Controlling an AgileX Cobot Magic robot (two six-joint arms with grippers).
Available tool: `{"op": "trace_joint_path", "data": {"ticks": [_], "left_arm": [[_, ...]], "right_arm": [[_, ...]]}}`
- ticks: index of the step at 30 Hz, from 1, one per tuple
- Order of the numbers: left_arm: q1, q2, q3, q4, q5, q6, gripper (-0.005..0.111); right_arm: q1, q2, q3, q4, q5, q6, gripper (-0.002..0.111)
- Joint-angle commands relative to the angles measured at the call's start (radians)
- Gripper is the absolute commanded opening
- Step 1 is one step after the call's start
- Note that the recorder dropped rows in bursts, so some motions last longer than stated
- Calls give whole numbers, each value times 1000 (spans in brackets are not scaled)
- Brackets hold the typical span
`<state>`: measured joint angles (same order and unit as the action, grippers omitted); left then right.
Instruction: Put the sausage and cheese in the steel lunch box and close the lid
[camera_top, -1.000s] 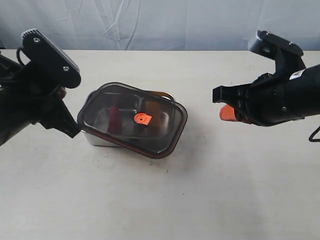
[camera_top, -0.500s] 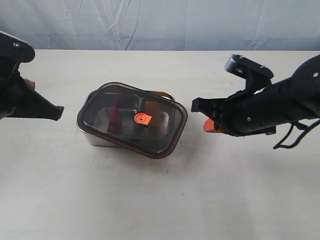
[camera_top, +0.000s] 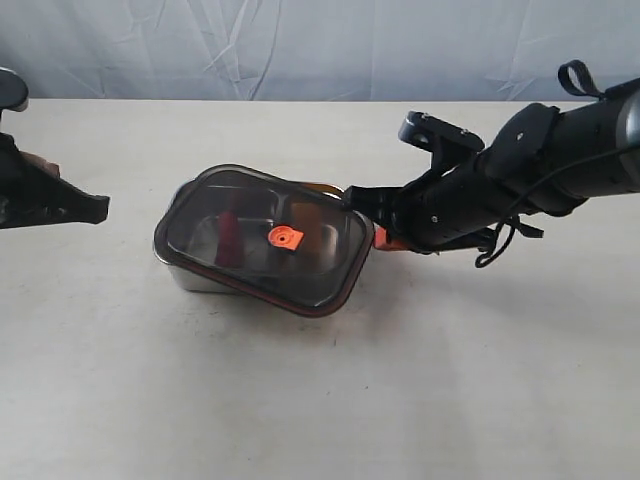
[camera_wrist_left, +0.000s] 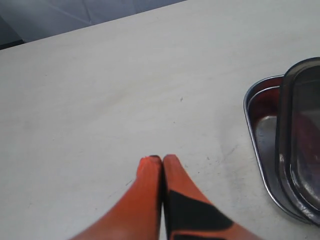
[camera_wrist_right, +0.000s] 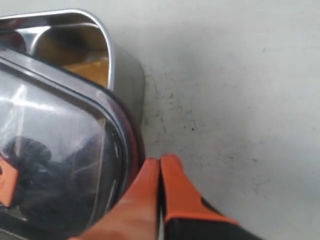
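the dark smoky translucent lid (camera_top: 262, 238) lies skewed on the shiny steel lunch box (camera_top: 190, 277), not seated; the glossy red sausage (camera_top: 230, 232) and yellow-orange cheese wedge (camera_wrist_right: 90, 69) are inside; the right gripper (camera_wrist_right: 160, 161), fingers pressed together and empty, sits at the lid's edge, probably to nudge it square; the left gripper (camera_wrist_left: 158, 160), likewise closed and empty, stands well apart.

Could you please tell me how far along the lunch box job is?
Done: sausage and cheese lie in the steel lunch box. In hand: the lid rests on it askew, with the shut right gripper at its edge. Remaining: square and seat the lid.
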<state>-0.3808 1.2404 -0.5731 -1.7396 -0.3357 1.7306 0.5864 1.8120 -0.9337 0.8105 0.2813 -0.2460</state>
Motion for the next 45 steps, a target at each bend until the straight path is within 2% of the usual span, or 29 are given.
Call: {"op": "trace_joint_path", "data": {"ticks": [1, 21, 29, 34, 38, 42, 45], "left_arm": [[2, -5, -5, -5, 7, -4, 0], [2, -5, -5, -5, 22, -4, 0], [2, -5, -5, -5, 22, -4, 0], [2, -5, -5, -5, 22, -4, 0], [2, -5, -5, -5, 22, -4, 0], [2, -5, -5, -5, 24, -4, 0], [2, -5, -5, -5, 32, -4, 0]], "right_arm": [[3, 31, -32, 4, 24, -6, 0], [3, 37, -59, 8, -98, -8, 0], [0, 37, -104, -98, -41, -4, 0], [-59, 35, -104, -148, -14, 41, 0], [-108, 28, -104, -162, 100, 46, 0], [-94, 28, -93, -223, 208, 46, 0], [-66, 28, -88, -222, 222, 46, 0]]}}
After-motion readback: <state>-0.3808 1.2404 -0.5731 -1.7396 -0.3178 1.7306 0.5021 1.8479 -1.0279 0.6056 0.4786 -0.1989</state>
